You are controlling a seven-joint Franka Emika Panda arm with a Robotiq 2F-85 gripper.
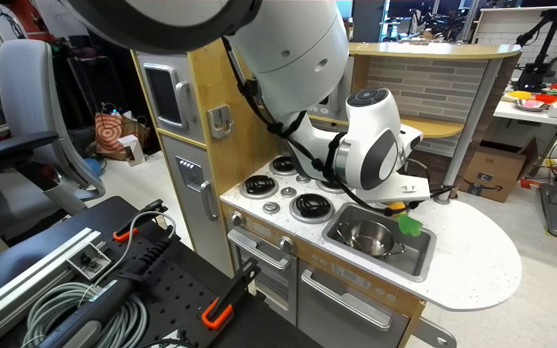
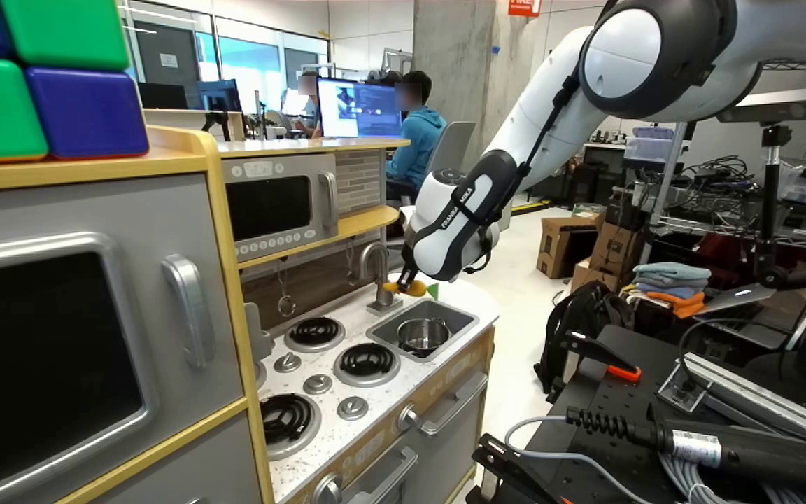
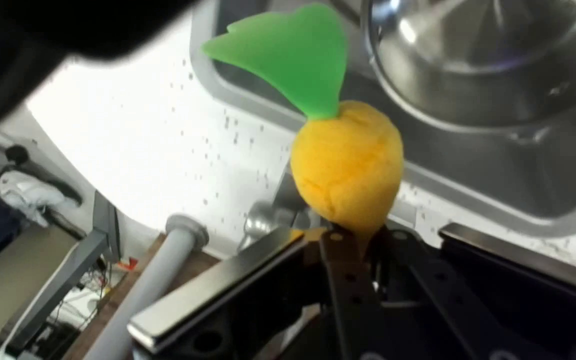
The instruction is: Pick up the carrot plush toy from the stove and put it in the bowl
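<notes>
The orange-yellow carrot plush toy (image 3: 346,165) with its green leafy top is held by its narrow end between the fingertips of my gripper (image 3: 368,237). In an exterior view the toy (image 2: 413,288) hangs in the air near the faucet, beyond the sink; in an exterior view the arm partly hides it (image 1: 396,206). The bowl is a shiny steel pot (image 1: 371,237) in the sink, also in the wrist view (image 3: 468,105), to the toy's upper right, and in an exterior view (image 2: 424,336). The white stove (image 1: 278,221) has black burners and nothing on the visible ones.
The grey steel sink (image 1: 418,263) surrounds the pot. The faucet (image 2: 375,262) stands behind the sink, close to the gripper. A grey post (image 1: 467,130) and a wooden shelf (image 2: 368,222) rise beside the arm. A microwave (image 2: 280,199) stands above the stove.
</notes>
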